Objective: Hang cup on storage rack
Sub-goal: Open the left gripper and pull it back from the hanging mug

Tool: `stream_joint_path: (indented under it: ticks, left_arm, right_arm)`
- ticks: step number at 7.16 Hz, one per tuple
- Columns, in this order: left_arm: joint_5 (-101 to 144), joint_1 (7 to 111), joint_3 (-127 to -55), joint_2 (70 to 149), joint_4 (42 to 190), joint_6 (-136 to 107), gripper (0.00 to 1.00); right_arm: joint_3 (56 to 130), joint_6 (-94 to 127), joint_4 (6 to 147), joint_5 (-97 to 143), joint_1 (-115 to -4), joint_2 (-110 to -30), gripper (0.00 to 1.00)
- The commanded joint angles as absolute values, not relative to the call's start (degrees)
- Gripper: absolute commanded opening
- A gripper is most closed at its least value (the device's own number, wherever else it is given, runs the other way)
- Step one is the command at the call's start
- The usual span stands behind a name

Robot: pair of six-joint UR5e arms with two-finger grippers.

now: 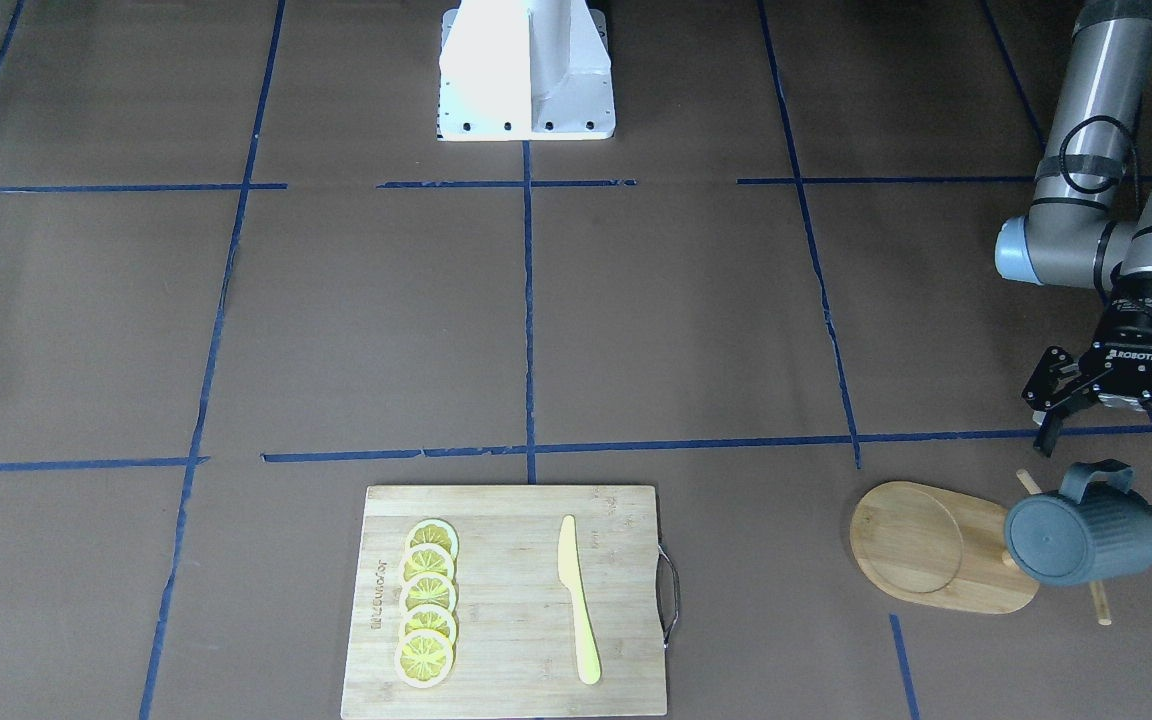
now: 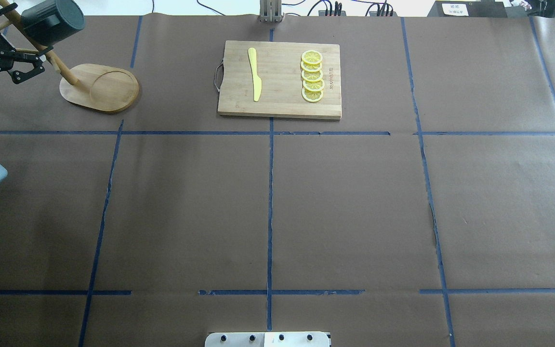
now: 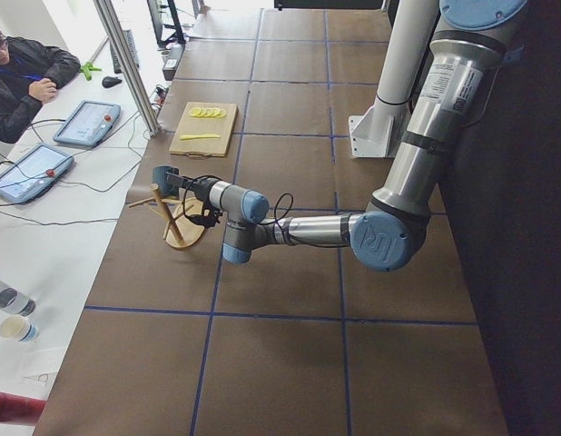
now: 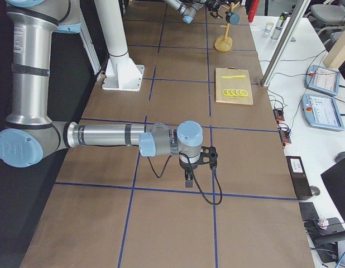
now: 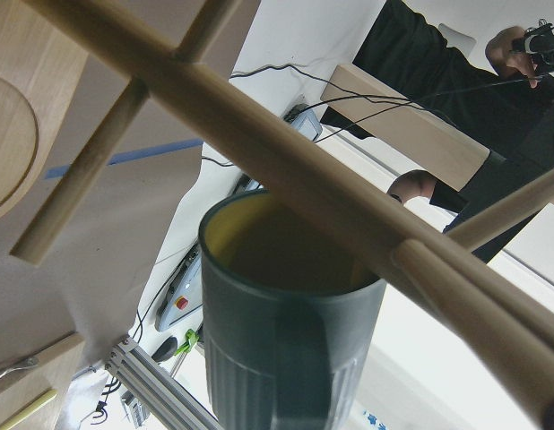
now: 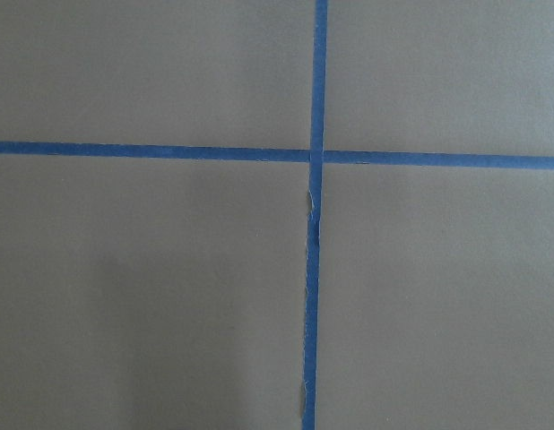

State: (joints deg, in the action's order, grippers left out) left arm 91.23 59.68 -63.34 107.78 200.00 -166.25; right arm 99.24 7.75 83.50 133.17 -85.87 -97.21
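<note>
Exterior front-facing: cup hangs on storage rack; left hand wide, empty, just beside cup. Release step apparently complete; next, back away without nudging rack.

The cup is dark teal and ribbed, yellow inside. The storage rack is light bamboo, as is the cutting board, which bears yellow lemon slices and a pale yellow knife. The brown bench carries a blue tape grid.
</note>
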Motion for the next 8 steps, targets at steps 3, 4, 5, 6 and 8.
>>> stream_joint_path:
  ticks: [3, 4, 5, 6, 8]
  left_arm:
    - [92.8, 59.9, -66.3, 106.5, 201.0, -166.1, 1.0]
    - [92.8, 59.9, -70.3, 103.6, 201.0, -166.1, 1.0]
    - [92.8, 59.9, -75.0, 99.9, 201.0, -166.2, 1.0]
    - [93.0, 59.9, -79.1, 96.6, 201.0, -165.9, 1.0]
    - [105.5, 60.1, -83.2, 94.8, 200.1, -148.8, 1.0]
  right_arm:
    - [99.4, 7.8, 83.5, 133.3, -85.9, -97.2, 1.0]
    - [99.4, 7.8, 83.5, 133.3, -85.9, -97.2, 1.0]
    - [99.4, 7.8, 83.5, 133.3, -85.9, -97.2, 1.0]
    - [99.4, 7.7, 83.5, 133.3, -85.9, -97.2, 1.0]
    - [99.4, 7.7, 83.5, 133.4, -85.9, -97.2, 1.0]
